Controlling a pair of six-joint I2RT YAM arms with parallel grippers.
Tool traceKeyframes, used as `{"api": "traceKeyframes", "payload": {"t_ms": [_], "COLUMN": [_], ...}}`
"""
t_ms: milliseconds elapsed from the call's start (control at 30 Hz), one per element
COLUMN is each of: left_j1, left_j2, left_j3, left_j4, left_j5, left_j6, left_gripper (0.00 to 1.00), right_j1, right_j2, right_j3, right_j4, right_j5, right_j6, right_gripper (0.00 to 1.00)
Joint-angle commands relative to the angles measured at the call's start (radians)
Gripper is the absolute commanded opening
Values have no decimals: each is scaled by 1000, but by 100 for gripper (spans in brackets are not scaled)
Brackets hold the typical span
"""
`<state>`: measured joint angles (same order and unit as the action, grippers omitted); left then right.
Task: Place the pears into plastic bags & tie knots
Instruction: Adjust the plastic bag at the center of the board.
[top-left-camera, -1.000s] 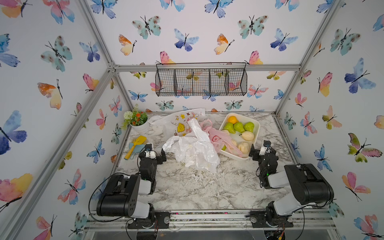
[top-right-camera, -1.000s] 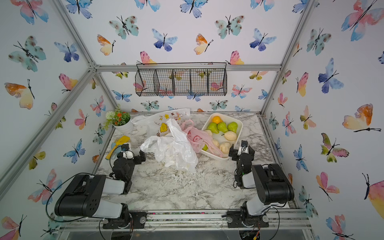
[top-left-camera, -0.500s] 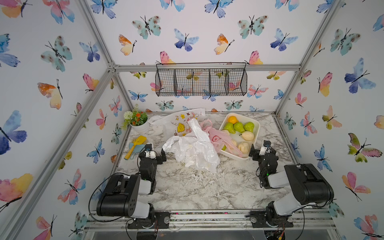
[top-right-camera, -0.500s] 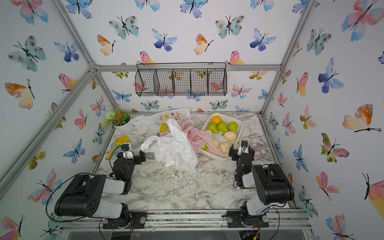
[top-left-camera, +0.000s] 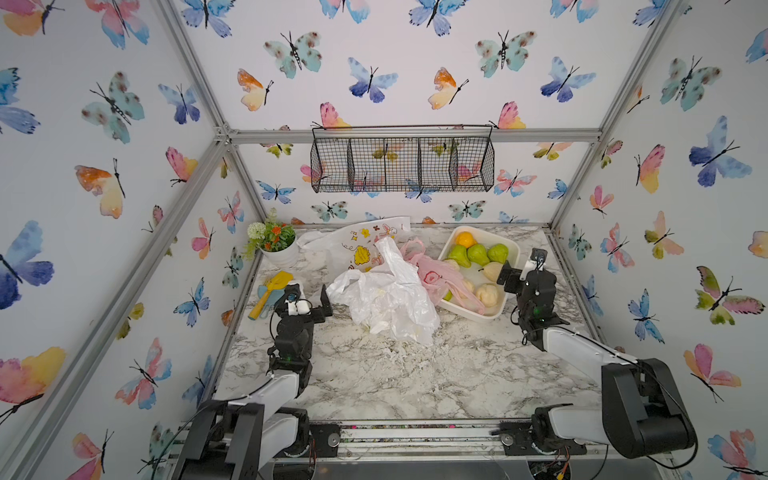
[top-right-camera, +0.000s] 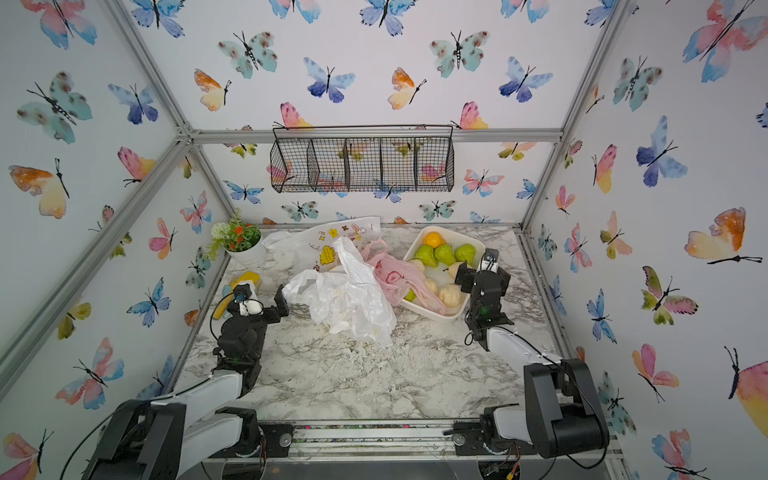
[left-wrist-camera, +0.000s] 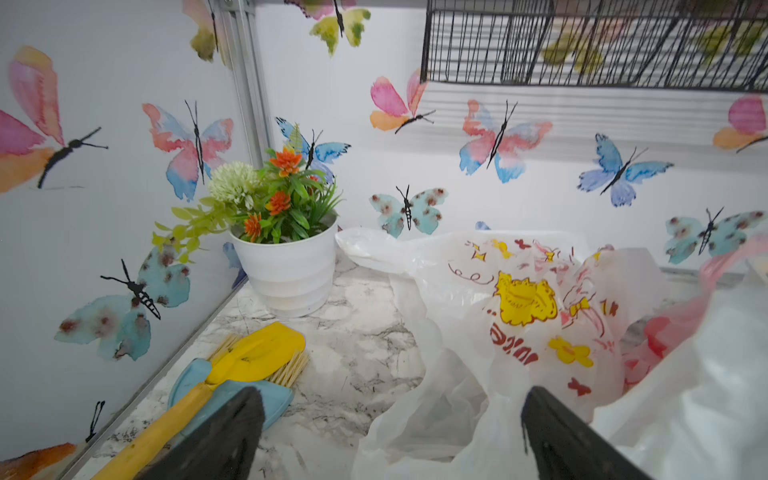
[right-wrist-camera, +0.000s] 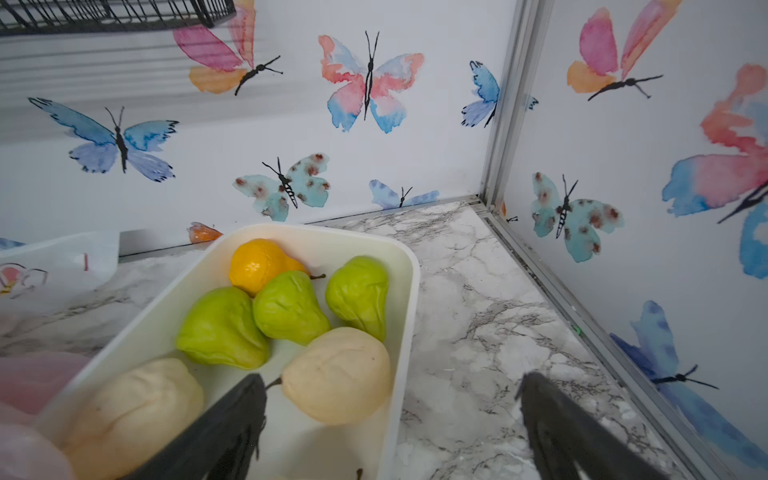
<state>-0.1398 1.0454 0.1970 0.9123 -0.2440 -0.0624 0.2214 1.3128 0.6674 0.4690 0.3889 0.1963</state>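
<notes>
Both hands are spread wide and empty: left hand (left-wrist-camera: 392, 395) beside the translucent white plastic bag (top-left-camera: 386, 299), right hand (right-wrist-camera: 390, 378) at the right rim of the cream plastic tray (right-wrist-camera: 409, 291) holding glossy green and pale cream pears (right-wrist-camera: 286, 307), far right. A bag mouth is best opened before any pear is lifted.

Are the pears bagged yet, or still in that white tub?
Still in the tub: green pears and cream pears lie loose in it; the bags lie crumpled, pink one draped over its edge.
</notes>
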Motion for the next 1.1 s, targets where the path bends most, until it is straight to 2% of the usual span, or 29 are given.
{"api": "traceKeyframes", "payload": {"t_ms": [0, 33, 67, 100, 133, 167, 200, 233, 267, 333, 400, 467, 533, 567, 633, 700, 900, 1067], "left_j1": [-6, -7, -5, -4, -3, -3, 7, 28, 56, 65, 63, 57, 17, -21, -96, -129, -127, -118], "left_j2": [-123, -149, -164, -178, -188, -192, -197, -200, -200, -167, -76, 5, 52, 65, 74, 73, 55, 33], "left_j3": [72, 104, 134, 175, 228, 273, 306, 324, 340, 402, 523, 645, 695, 715, 748, 764, 784, 800], "left_j4": [-318, -373, -422, -491, -600, -687, -720, -705, -690, -754, -917, -1106, -1191, -1235, -1311, -1366, -1426, -1470], "left_j5": [-98, -97, -91, -95, -107, -115, -59, 40, 131, 133, 157, 230, 244, 212, 133, 114, 193, 167], "left_j6": [-149, -183, -219, -301, -423, -541, -581, -545, -515, -473, -415, -390, -366, -354, -334, -321, -313, -310], "left_gripper": [99, 98, 98, 98, 98, 98, 98, 98, 98, 96, 89, 84, 81, 81, 82, 86, 91, 92], "right_j1": [22, 19, 8, -1, -2, -2, -1, -1, -1, -1, 15, 33, 37, 48, 114, 205, 405, 493], "right_j2": [-11, -8, -1, 11, 22, 28, 28, 24, 17, 7, 0, 3, 28, 32, 24, 34, 185, 245], "right_j3": [72, 72, 69, 62, 65, 70, 56, 39, 35, 57, 105, 129, 165, 190, 227, 276, 457, 632], "right_j4": [-408, -417, -416, -375, -368, -396, -393, -371, -378, -429, -513, -554, -635, -678, -720, -745, -756, -784], "right_j5": [15, -26, -130, -327, -431, -476, -498, -523, -530, -529, -528, -520, -526, -522, -458, -414, -435, -449], "right_j6": [209, 311, 326, 275, 268, 286, 304, 315, 330, 348, 351, 337, 311, 295, 271, 261, 256, 270], "right_gripper": [98, 98, 99, 99, 96, 93, 90, 88, 86, 84, 83, 85, 86, 88, 92, 98, 98, 98]}}
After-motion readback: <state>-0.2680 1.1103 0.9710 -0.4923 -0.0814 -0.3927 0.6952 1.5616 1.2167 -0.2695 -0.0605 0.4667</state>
